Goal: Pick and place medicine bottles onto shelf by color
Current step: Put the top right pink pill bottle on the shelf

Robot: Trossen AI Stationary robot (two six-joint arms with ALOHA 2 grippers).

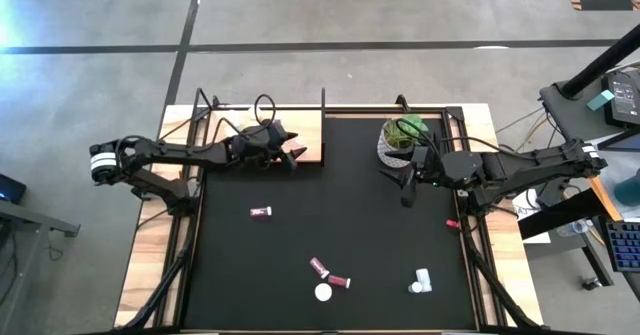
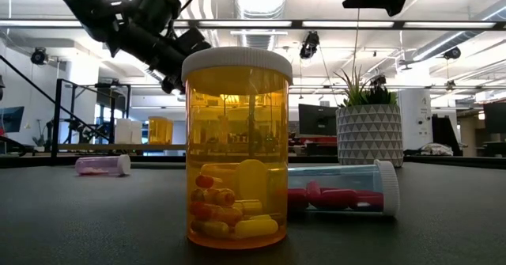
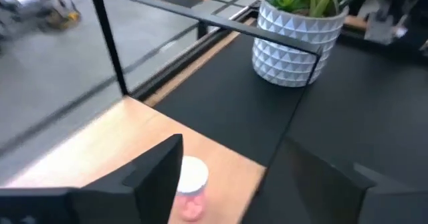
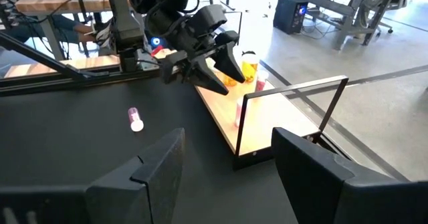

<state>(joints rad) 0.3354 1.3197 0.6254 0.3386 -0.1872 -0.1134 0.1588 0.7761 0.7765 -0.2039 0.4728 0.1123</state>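
Your left gripper [image 1: 292, 155], jaws spread, hangs over the shelf [image 1: 310, 135] at twelve o'clock above a pink-pill bottle [image 3: 189, 192]. Your right gripper [image 1: 405, 187] waits open by the plant pot [image 1: 398, 147].

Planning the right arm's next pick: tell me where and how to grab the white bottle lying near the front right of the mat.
Grip the white bottle across the middle of its body, coming straight down from above. It lies on its side on the black mat, apart from the others, so the fingers should straddle its round sides. The right tool is already open.
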